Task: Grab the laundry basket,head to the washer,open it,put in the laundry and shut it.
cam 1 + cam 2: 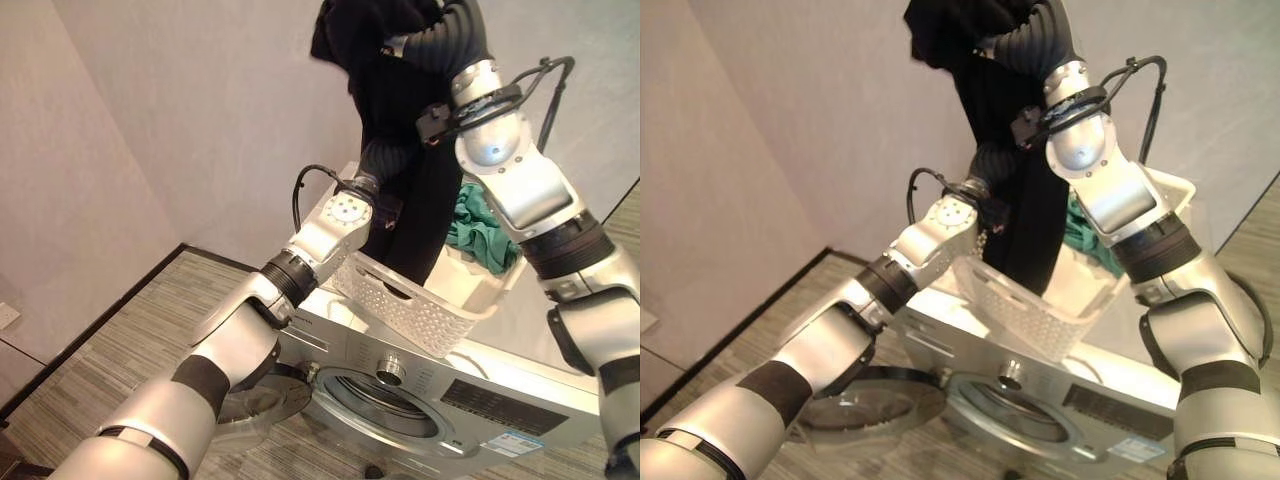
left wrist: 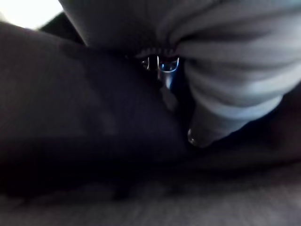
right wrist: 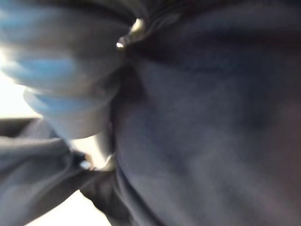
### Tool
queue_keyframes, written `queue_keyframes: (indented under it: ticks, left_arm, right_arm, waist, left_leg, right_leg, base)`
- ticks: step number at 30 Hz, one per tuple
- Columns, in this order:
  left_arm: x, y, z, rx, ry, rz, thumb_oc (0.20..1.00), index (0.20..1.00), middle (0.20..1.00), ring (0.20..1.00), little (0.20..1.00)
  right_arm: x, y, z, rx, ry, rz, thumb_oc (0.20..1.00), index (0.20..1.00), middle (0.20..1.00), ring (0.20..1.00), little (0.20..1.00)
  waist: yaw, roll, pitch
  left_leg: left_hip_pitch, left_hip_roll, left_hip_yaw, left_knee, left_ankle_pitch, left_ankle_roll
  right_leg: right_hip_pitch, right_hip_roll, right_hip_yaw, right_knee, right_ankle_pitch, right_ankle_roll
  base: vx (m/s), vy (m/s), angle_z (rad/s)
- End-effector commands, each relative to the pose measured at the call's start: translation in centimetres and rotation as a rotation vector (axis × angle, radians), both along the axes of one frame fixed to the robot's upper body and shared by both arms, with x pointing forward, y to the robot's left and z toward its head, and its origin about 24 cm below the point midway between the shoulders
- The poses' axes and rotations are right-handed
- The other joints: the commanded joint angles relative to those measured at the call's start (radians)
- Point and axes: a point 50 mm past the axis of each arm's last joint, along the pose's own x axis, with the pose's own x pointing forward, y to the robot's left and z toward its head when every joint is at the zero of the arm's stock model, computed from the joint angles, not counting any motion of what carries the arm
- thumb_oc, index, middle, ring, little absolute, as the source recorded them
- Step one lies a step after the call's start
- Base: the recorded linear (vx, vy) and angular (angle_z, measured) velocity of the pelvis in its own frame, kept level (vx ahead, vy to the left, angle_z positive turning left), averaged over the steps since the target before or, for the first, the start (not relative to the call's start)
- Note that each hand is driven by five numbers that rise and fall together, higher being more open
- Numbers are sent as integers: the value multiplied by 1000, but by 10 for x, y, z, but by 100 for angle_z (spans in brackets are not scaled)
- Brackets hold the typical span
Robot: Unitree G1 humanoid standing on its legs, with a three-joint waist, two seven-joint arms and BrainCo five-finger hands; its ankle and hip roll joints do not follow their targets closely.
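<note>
Your right hand is up at 12 o'clock in the head views, buried in a black garment; its wrist view has dark cloth pressed against the ribbed cover, and you cannot tell whether the fingers pinch it or not. Your left hand meets the same garment lower down, near centre, and its fingers are likewise hidden in the folds. Still high at one end and steadied lower, the garment hangs lengthwise out of the white basket, likely so it lifts free.

The basket sits on top of the washer, with green laundry left inside at 2 o'clock. The washer door hangs open at 7 o'clock. In your way: the basket rim, and your left arm crossing above the drum opening.
</note>
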Motion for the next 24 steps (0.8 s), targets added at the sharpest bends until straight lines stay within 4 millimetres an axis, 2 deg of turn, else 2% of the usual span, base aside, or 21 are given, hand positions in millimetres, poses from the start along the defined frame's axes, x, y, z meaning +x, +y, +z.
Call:
queue_keyframes:
  ticks: [1, 5, 7, 9, 10, 12, 13, 14, 16, 17, 18, 19, 20, 22, 23, 24]
  left_arm:
    - [16, 32, 40, -26, -155, 132, 200, 200, 200, 200, 200]
    - [21, 56, 54, -49, -200, 195, 200, 200, 200, 200, 200]
    - [22, 78, 68, -83, -248, 251, 200, 200, 200, 200, 200]
    - [20, 86, 76, -121, -279, 264, 200, 200, 200, 200, 200]
    - [20, 85, 75, -118, -278, 262, 200, 200, 200, 200, 200]
    - [16, 90, 82, -161, -311, 268, 200, 200, 200, 200, 200]
    - [11, 96, 94, -195, -370, 275, 200, 200, 200, 200, 200]
    - [10, 96, 94, -192, -369, 274, 200, 200, 200, 200, 200]
    - [0, 108, 113, -228, -474, 291, 200, 200, 200, 200, 200]
    - [-1, 107, 112, -225, -472, 288, 200, 200, 200, 200, 200]
    - [-4, 111, 117, -230, -507, 300, 200, 200, 200, 200, 200]
    - [-12, 117, 128, -237, -572, 316, 200, 200, 200, 200, 200]
    - [-12, 117, 127, -237, -571, 316, 200, 200, 200, 200, 200]
    - [-22, 124, 136, -239, -645, 332, 200, 200, 200, 200, 200]
    - [-30, 131, 145, -239, -709, 351, 200, 200, 200, 200, 200]
    - [-30, 130, 145, -239, -708, 350, 200, 200, 200, 200, 200]
  right_arm:
    - [-11, -7, 25, 98, -69, 122, 1000, 1000, 1000, 1000, 1000]
    - [-23, -18, 18, 95, -73, 183, 1000, 1000, 1000, 1000, 1000]
    - [-38, -48, 11, 165, -117, 194, 1000, 1000, 1000, 1000, 1000]
    - [-49, -63, 7, 232, -165, 194, 1000, 1000, 1000, 1000, 1000]
    - [-50, -64, 6, 235, -164, 192, 1000, 1000, 1000, 1000, 1000]
    - [-60, -83, 0, 341, -222, 167, 1000, 1000, 1000, 1000, 1000]
    - [-65, -97, -7, 382, -265, 91, 1000, 1000, 1000, 1000, 1000]
    - [-66, -97, -9, 384, -266, 87, 1000, 1000, 1000, 1000, 1000]
    - [-72, -121, -20, 388, -301, -86, 1000, 1000, 1000, 1000, 1000]
    - [-73, -121, -22, 389, -300, -93, 1000, 1000, 1000, 1000, 1000]
    - [-73, -134, -31, 396, -291, -172, 1000, 1000, 1000, 1000, 1000]
    - [-70, -152, -48, 368, -246, -327, 1000, 1000, 1000, 1000, 1000]
    - [-70, -153, -48, 368, -246, -327, 1000, 1000, 1000, 1000, 1000]
    - [-71, -171, -72, 319, -175, -479, 1000, 1000, 1000, 1000, 1000]
    - [-78, -192, -95, 267, -104, -625, 1000, 1000, 1000, 1000, 1000]
    - [-78, -192, -96, 267, -103, -627, 1000, 1000, 1000, 1000, 1000]
  waist:
    - [15, -14, -36]
    - [-1, -5, -40]
    - [-19, 9, -41]
    - [-29, 22, -42]
    - [-28, 19, -43]
    - [-33, 28, -46]
    - [-37, 37, -47]
    - [-36, 33, -46]
    - [-48, 47, -48]
    - [-45, 45, -51]
    - [-48, 46, -50]
    - [-50, 49, -53]
    - [-50, 48, -52]
    - [-54, 50, -51]
    - [-58, 52, -51]
    - [-57, 52, -54]
  left_leg:
    - [37, 65, 5, 6, -64, -32]
    - [39, 65, 14, 6, -65, -34]
    - [38, 64, 17, 6, -68, -35]
    - [40, 64, 19, 6, -70, -34]
    - [40, 65, 18, 6, -71, -34]
    - [42, 65, 18, 6, -75, -33]
    - [39, 65, 19, 6, -74, -32]
    - [35, 66, 18, 6, -65, -32]
    - [41, 66, 20, 6, -80, -30]
    - [41, 67, 20, 6, -79, -30]
    - [39, 68, 20, 6, -71, -30]
    - [44, 68, 20, 6, -82, -29]
    - [40, 68, 20, 6, -72, -29]
    - [41, 70, 19, 6, -72, -28]
    - [41, 71, 18, 6, -72, -28]
    - [44, 71, 18, 6, -82, -28]
  right_leg:
    - [-56, -70, -42, 116, -87, 52]
    - [-61, -70, -38, 117, -86, 55]
    - [-64, -71, -39, 118, -88, 59]
    - [-65, -71, -38, 119, -91, 59]
    - [-64, -71, -38, 120, -92, 59]
    - [-63, -71, -41, 121, -96, 59]
    - [-63, -73, -41, 121, -97, 60]
    - [-68, -72, -41, 123, -88, 59]
    - [-64, -73, -39, 121, -98, 61]
    - [-64, -73, -39, 120, -97, 61]
    - [-68, -72, -38, 122, -90, 59]
    - [-62, -72, -39, 122, -100, 60]
    - [-66, -71, -38, 123, -92, 58]
    - [-65, -70, -37, 128, -96, 57]
    - [-64, -69, -40, 131, -99, 57]
    - [-59, -70, -41, 130, -108, 58]
  base:
    - [1, 5, -18]
    - [9, -2, -16]
    - [0, 0, 0]
    - [0, 0, 0]
    - [0, 0, 0]
    - [0, 0, 0]
    - [0, 0, 0]
    - [0, 0, 0]
    - [24, 6, 0]
    - [0, 0, 0]
    - [0, 0, 0]
    - [0, 0, 0]
    - [40, 7, -1]
    - [-18, -3, -1]
    - [0, 0, 0]
    - [19, -8, 5]
